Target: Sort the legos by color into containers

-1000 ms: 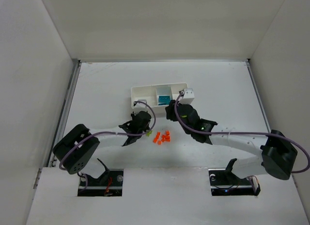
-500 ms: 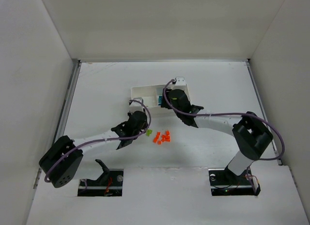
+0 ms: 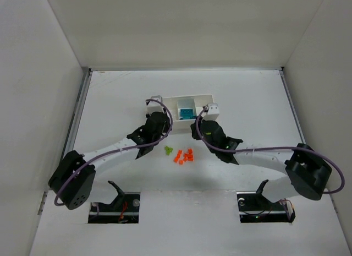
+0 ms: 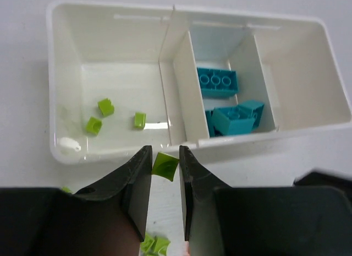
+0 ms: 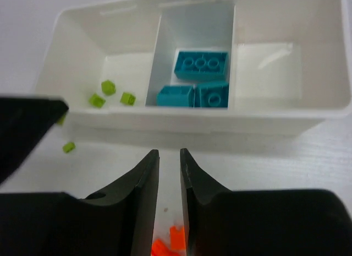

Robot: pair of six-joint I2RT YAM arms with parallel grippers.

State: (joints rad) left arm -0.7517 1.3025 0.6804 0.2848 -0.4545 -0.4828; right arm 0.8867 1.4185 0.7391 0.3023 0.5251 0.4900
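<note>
While you watch from overhead, tray [image 3: 206, 97]: white, lying across mid-table, with both arms reaching to its near wall.
Overhead, legos: teal bricks [image 3: 187, 110] sit in the middle compartment. Orange-red bricks [image 3: 185, 156] cluster on the table between the arms, with loose lime bricks [image 3: 168, 151] just left of them.
Overhead, hard to see: the left arm covers the tray's left compartment, and you cannot read either pair of jaws from up here.
Left wrist, left gripper [image 4: 165, 168]: its fingers pinch the held lime brick [image 4: 165, 164] just outside the near wall, in line with the left divider.
Left wrist, shown here: three sorted lime bricks [image 4: 106, 107] lie in the left compartment.
Right wrist, right gripper [image 5: 169, 170]: the fingers stand a narrow slit apart with nothing between them, just short of the near wall.
Right wrist, cut off: you see the orange-red bricks only partly at the bottom edge. A dark blur at the left is the other arm.
</note>
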